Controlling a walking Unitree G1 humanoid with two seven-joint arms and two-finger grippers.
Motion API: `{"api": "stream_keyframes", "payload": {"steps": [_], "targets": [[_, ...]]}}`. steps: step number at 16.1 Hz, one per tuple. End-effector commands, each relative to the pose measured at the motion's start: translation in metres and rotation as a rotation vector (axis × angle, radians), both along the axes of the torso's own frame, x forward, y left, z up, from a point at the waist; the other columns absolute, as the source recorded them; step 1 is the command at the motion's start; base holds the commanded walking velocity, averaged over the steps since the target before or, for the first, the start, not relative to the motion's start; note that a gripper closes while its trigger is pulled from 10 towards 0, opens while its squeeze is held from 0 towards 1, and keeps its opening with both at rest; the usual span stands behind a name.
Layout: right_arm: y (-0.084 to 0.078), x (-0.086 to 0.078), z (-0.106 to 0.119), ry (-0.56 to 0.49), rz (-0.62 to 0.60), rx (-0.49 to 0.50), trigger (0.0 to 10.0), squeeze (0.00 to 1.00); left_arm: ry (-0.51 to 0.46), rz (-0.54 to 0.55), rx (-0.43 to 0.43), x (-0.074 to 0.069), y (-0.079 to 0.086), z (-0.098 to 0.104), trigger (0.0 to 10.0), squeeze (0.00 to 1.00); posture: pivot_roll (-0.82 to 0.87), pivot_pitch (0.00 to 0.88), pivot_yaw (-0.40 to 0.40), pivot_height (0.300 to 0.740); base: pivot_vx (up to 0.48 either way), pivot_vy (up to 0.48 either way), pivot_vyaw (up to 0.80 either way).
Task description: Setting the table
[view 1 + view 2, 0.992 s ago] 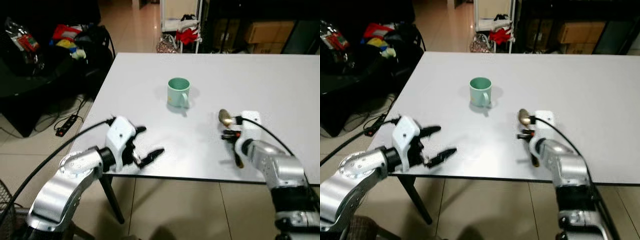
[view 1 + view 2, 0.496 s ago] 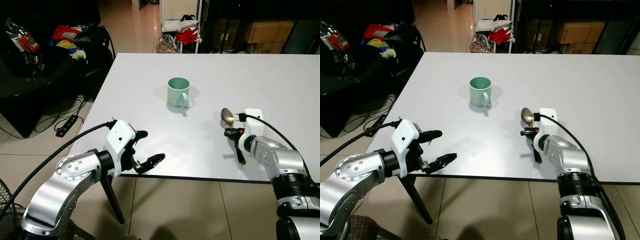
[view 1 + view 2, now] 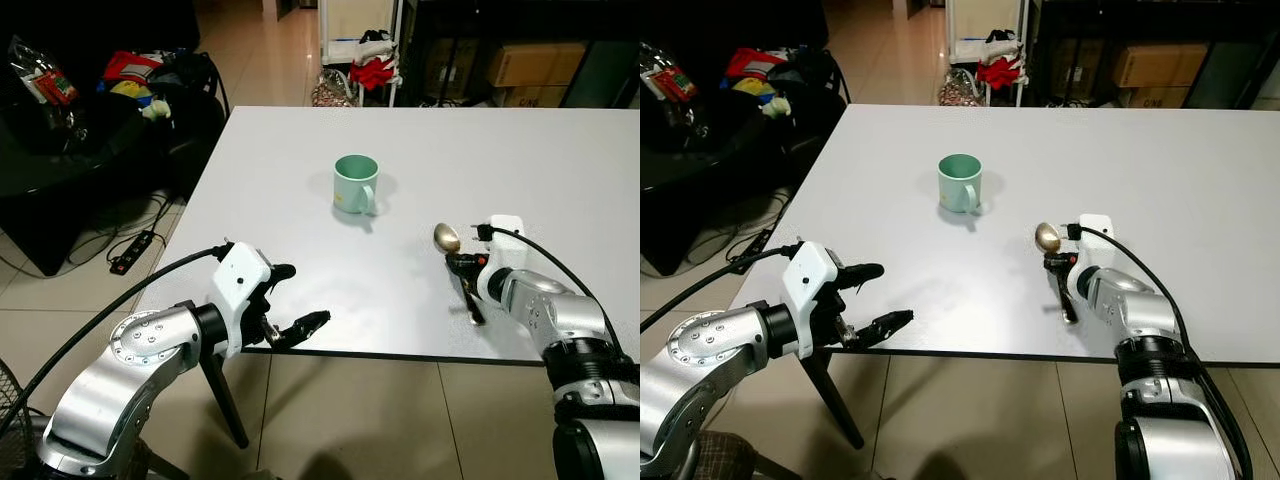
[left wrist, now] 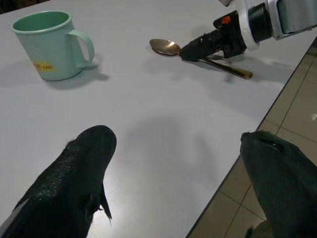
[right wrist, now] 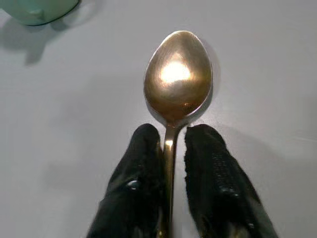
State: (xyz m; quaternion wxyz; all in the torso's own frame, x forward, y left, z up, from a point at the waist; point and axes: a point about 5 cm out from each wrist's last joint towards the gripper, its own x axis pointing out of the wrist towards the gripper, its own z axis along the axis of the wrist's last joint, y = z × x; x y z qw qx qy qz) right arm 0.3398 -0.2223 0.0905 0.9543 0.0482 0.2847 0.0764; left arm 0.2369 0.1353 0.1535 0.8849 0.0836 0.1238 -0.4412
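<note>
Head view: counter, white. Green mug stands mid-counter. My right tool stands slightly open around a gold spoon near the counter's front edge, bowl toward the mug. My left tool, spread, hangs at the front edge.

Left wrist view: mug carries a yellow label; spoon handle lies along the counter.

Right wrist view: fingers stand either side of the spoon's neck; bowl polished, brassy. Judgement: mug placed, spoon just released.

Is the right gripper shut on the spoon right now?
No. The right gripper has both fingers parted around the spoon at its neck, just behind the bowl.
</note>
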Motion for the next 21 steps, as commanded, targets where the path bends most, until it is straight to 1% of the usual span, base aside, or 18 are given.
{"api": "stream_keyframes", "payload": {"steps": [1,3,4,6,7,8,9,10,11,13,14,15,17,18,19,20,21], "targets": [[-0.002,-0.002,-0.005,0.030,-0.003,-0.007,10.0,1.00,-0.012,0.000,0.009,0.001,0.000,0.003,10.0,0.00,0.05,0.020,0.049,0.740,0.000,0.000,0.00],[-0.002,-0.002,-0.001,0.012,-0.006,-0.010,10.0,1.00,-0.040,0.027,0.007,0.004,0.001,0.005,10.0,0.00,0.06,0.012,0.047,0.740,0.000,0.000,0.00],[-0.002,-0.004,0.004,-0.006,-0.003,-0.008,10.0,1.00,-0.055,0.061,0.008,0.006,0.003,0.006,10.0,0.00,0.06,0.007,0.046,0.740,0.000,0.000,0.00],[0.000,-0.016,0.020,-0.065,0.015,-0.011,10.0,1.00,-0.097,0.185,-0.023,0.014,0.010,0.010,10.0,0.00,0.05,0.000,0.047,0.740,0.000,0.000,0.00],[0.004,-0.029,0.038,-0.137,0.021,0.003,10.0,1.00,-0.137,0.278,-0.043,0.018,0.016,0.013,10.0,0.00,0.04,0.000,0.051,0.740,0.000,0.000,0.00],[0.011,-0.045,0.050,-0.203,0.027,0.030,10.0,1.00,-0.151,0.357,-0.053,0.020,0.021,0.014,10.0,0.00,0.03,0.000,0.054,0.740,0.000,0.000,0.00],[0.014,-0.049,0.053,-0.221,0.030,0.039,10.0,1.00,-0.153,0.375,-0.052,0.020,0.022,0.014,10.0,0.00,0.03,0.000,0.054,0.740,0.000,0.000,0.00],[0.023,-0.067,0.059,-0.296,0.028,0.029,10.0,1.00,-0.170,0.435,-0.049,0.020,0.026,0.015,10.0,0.00,0.02,0.000,0.058,0.740,0.000,-0.480,0.00],[0.032,-0.082,0.062,-0.347,0.006,0.045,10.0,1.00,-0.181,0.478,-0.046,0.019,0.029,0.014,10.0,0.00,0.02,0.000,0.053,0.740,0.000,-0.480,0.00],[0.040,-0.096,0.067,-0.412,-0.042,0.070,10.0,1.00,-0.182,0.520,-0.043,0.018,0.032,0.012,10.0,0.00,0.02,0.000,0.038,0.740,0.000,-0.480,0.00],[0.045,-0.104,0.069,-0.469,-0.082,0.050,10.0,1.00,-0.184,0.562,-0.040,0.018,0.035,0.009,10.0,0.00,0.01,0.000,0.043,0.740,0.000,-0.480,0.00],[0.046,-0.109,0.066,-0.481,-0.101,0.027,10.0,1.00,-0.183,0.584,-0.038,0.018,0.036,0.007,10.0,0.00,0.01,0.000,0.051,0.740,0.000,-0.480,0.00],[0.047,-0.112,0.066,-0.480,-0.117,0.011,10.0,1.00,-0.185,0.590,-0.040,0.019,0.035,0.008,10.0,0.00,0.01,0.000,0.056,0.740,0.000,-0.480,0.00],[0.045,-0.115,0.069,-0.563,-0.137,-0.039,10.0,1.00,-0.186,0.577,-0.039,0.019,0.033,0.007,10.0,0.00,0.00,0.000,0.056,0.740,0.000,-0.480,0.00],[0.046,-0.118,0.064,-0.523,-0.134,-0.041,10.0,1.00,-0.183,0.582,-0.040,0.019,0.032,0.007,10.0,0.00,0.00,0.000,0.056,0.740,0.000,-0.480,0.00],[0.047,-0.120,0.062,-0.509,-0.133,-0.004,10.0,1.00,-0.182,0.585,-0.040,0.019,0.032,0.007,10.0,0.00,0.00,0.000,0.056,0.740,0.000,-0.480,0.00],[0.053,-0.122,0.058,-0.474,-0.118,0.058,10.0,1.00,-0.185,0.598,-0.038,0.018,0.033,0.006,10.0,0.00,0.02,0.000,0.044,0.740,0.000,-0.480,0.00]]}}
